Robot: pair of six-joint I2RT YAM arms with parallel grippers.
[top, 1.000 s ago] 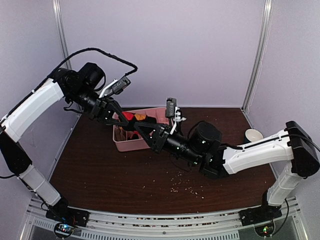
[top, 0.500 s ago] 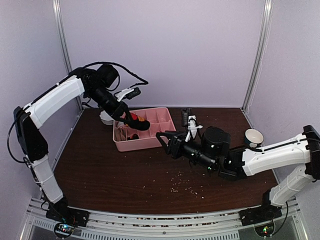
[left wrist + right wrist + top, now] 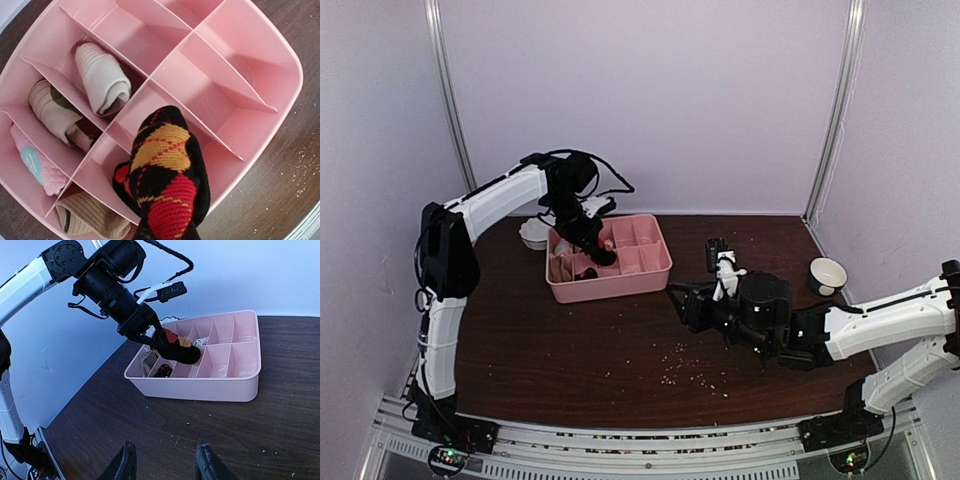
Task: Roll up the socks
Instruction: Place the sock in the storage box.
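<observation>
A rolled black argyle sock (image 3: pixel 165 180) with red and yellow diamonds hangs just above the pink tray (image 3: pixel 260 60), and my left gripper (image 3: pixel 165 234) is shut on it, its fingers mostly hidden behind the roll. From the right wrist, that gripper (image 3: pixel 149 337) holds the sock (image 3: pixel 177 349) over the tray's near-left compartments. Several rolled socks lie in the tray: a cream-white one (image 3: pixel 102 80), a cream and brown one (image 3: pixel 55 112), and a tan one (image 3: pixel 85 217). My right gripper (image 3: pixel 165 460) stands open and holds nothing, well above the table (image 3: pixel 520 340) and apart from the tray (image 3: pixel 655 272).
A small white bowl (image 3: pixel 827 272) stands at the table's right edge. A white object (image 3: pixel 533 233) lies just left of the tray. Another dark sock (image 3: pixel 162 371) sits in a near compartment. Crumbs (image 3: pixel 685 365) are scattered on the dark wood.
My left arm has swung right and down, carrying the argyle sock over the tray. My right arm has drawn back to the right, away from the tray, and its jaws have opened.
</observation>
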